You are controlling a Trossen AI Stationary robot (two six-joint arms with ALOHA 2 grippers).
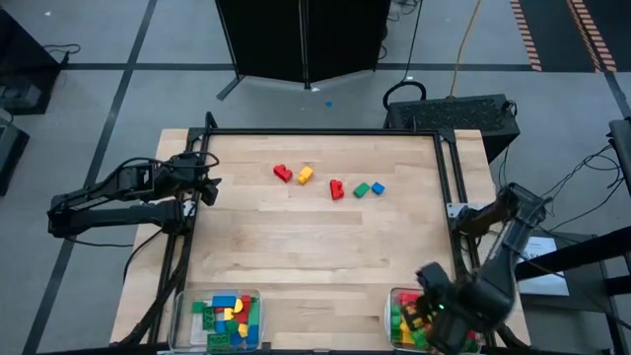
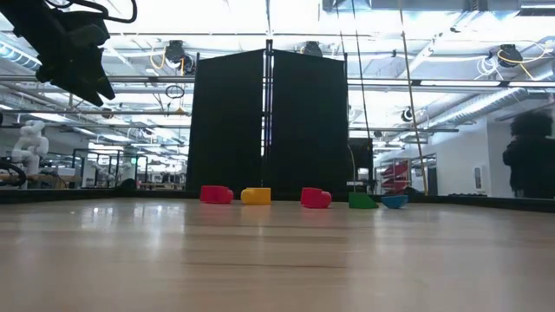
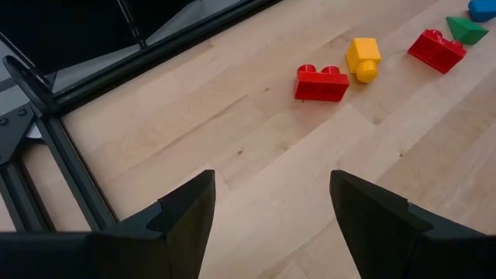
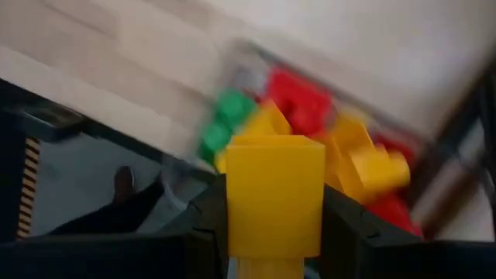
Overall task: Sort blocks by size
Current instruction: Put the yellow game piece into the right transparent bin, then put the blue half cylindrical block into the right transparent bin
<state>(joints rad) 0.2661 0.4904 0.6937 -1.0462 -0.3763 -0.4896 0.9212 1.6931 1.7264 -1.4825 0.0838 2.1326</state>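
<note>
Five loose blocks lie in a row on the far half of the table: red (image 1: 283, 174), yellow (image 1: 306, 175), red (image 1: 336, 189), green (image 1: 361, 189) and blue (image 1: 378, 187). My left gripper (image 1: 207, 187) is open and empty above the table's left edge, left of the row; its wrist view shows the red brick (image 3: 321, 83) and yellow block (image 3: 363, 58) ahead. My right gripper (image 1: 426, 308) is at the near right, over the right clear bin (image 1: 390, 314), shut on a yellow block (image 4: 275, 194). My right gripper pinches the yellow block by two opposite sides (image 4: 232, 201) between its two fingers (image 4: 205, 225). The block is lifted clear, above the blocks in the right bin. The view is blurred, so more of the hold cannot be told.
Two clear bins stand at the table's near edge: the left one (image 1: 183, 318) and the right one each hold several mixed blocks. A dark frame (image 1: 325, 132) runs along the table's far and side edges. Bare wood lies in the middle (image 1: 315, 247).
</note>
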